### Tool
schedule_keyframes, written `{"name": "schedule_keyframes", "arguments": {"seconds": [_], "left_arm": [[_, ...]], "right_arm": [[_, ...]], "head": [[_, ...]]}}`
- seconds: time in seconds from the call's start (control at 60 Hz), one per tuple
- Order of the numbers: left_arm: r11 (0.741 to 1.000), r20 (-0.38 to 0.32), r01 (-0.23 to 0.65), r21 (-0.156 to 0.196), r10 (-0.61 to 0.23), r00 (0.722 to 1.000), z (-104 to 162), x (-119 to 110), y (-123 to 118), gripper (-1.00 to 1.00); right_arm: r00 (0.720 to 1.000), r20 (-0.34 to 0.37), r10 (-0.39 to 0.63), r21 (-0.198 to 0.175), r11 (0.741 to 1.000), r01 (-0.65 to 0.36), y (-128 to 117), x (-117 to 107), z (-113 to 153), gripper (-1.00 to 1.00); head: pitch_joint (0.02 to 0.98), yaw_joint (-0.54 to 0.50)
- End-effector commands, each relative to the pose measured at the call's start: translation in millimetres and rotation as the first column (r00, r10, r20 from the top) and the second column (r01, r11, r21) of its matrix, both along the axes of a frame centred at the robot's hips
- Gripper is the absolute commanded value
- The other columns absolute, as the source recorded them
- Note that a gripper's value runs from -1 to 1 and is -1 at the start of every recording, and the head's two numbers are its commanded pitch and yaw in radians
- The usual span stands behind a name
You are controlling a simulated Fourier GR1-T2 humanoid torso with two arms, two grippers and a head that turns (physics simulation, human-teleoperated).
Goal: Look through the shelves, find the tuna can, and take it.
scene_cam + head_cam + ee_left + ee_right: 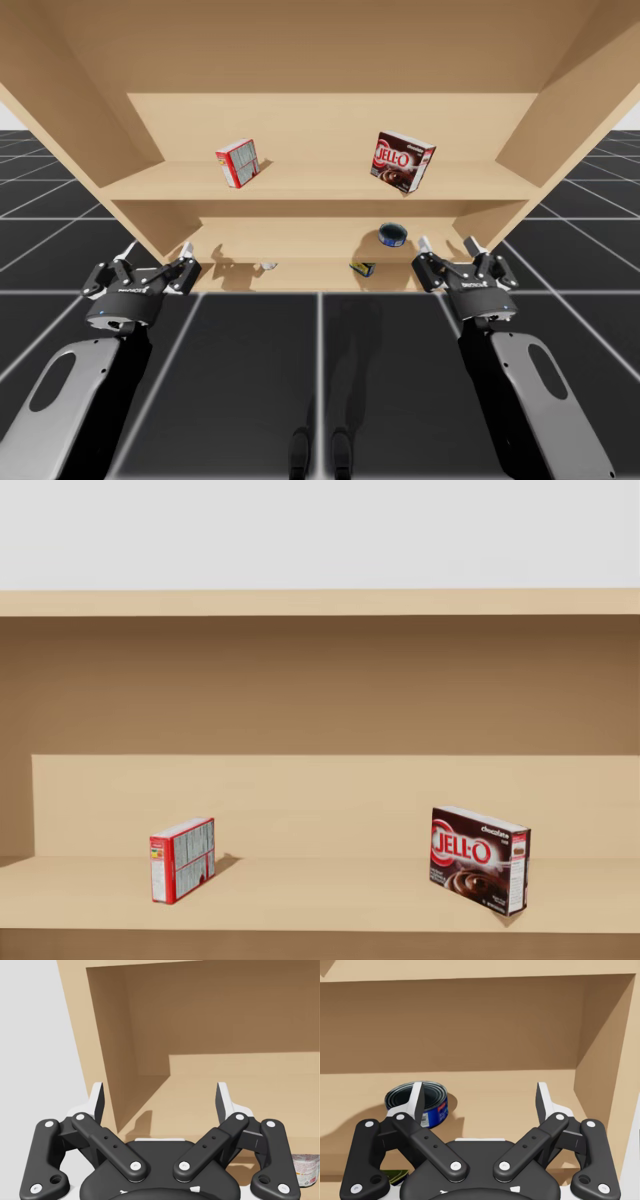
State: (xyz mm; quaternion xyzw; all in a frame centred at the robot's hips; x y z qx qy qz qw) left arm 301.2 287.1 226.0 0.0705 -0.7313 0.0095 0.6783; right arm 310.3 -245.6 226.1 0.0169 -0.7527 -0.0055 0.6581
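Boxes: two, both on the upper board. A red-and-white box (238,163) stands above and ahead of the left gripper (155,255). A dark brown box (403,160) stands above and ahead of the right gripper (447,248), well apart from the first.
Cans: two. A small pale can (305,1170) sits low beside the left gripper, on its inner side. Further right is the blue tuna can (436,1105).
Other: one small yellow-and-dark item (362,267) on the lowest board, under the tuna can; I can't tell what it is.
Left gripper: fingers spread wide, nothing between them, touching nothing, facing the unit's left inner corner.
Right gripper: also spread wide and empty.
Tuna can: on the middle board ahead of the right gripper, in line with the finger nearer the left gripper, and apart from it.
Surface: a tan wooden shelf unit (320,185) with an open front, just ahead of both grippers.
Room: a black grid floor (250,380) beneath both arms, with a pale grey backdrop.
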Motion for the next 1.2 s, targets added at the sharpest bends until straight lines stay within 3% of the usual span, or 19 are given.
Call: {"name": "schedule_keyframes", "arguments": {"seconds": [0.017, 0.1, 0.217, 0.467, 0.867, 1.2], "left_arm": [[1.0, 0.0, -0.001, 0.001, 0.001, 1.0, -0.1, 0.0, 0.0, -1.0], [1.0, -0.001, 0.0, 0.001, 0.0, 1.0, -0.3, -0.2, -0.1, -1.0], [1.0, -0.002, -0.002, 0.003, 0.002, 1.0, -0.5, -0.3, 0.0, -1.0], [0.999, 0.0, -0.016, 0.031, 0.016, 1.0, -1.1, 0.1, -0.8, -1.0], [0.998, -0.004, -0.01, 0.063, 0.01, 1.0, -2.8, 2.1, -5.8, -1.0], [0.998, -0.007, -0.003, 0.061, 0.004, 1.0, -4.4, 2.7, -8.2, -1.0]], "right_arm": [[0.999, 0.012, -0.046, 0.032, 0.998, 0.046, -0.8, -2.1, -0.6, -1.0], [0.999, 0.014, -0.033, 0.054, 0.998, 0.032, -2.9, -0.6, 0.9, -1.0], [1.0, -0.008, -0.025, 0.042, 0.999, 0.026, -4.2, 1.4, -0.2, -1.0], [0.999, -0.02, -0.026, 0.03, 0.999, 0.027, -2.5, 2.6, -0.8, -1.0], [0.999, -0.022, -0.03, 0.024, 0.999, 0.03, -4.7, 4.7, -1.0, -1.0], [0.999, -0.025, -0.023, 0.005, 1.0, 0.023, -1.4, 4.4, -2.4, -1.0]], "head": [[0.055, 0.02], [0.059, 0.02], [0.086, 0.02], [0.268, 0.01], [0.541, -0.24], [0.573, -0.29]]}}
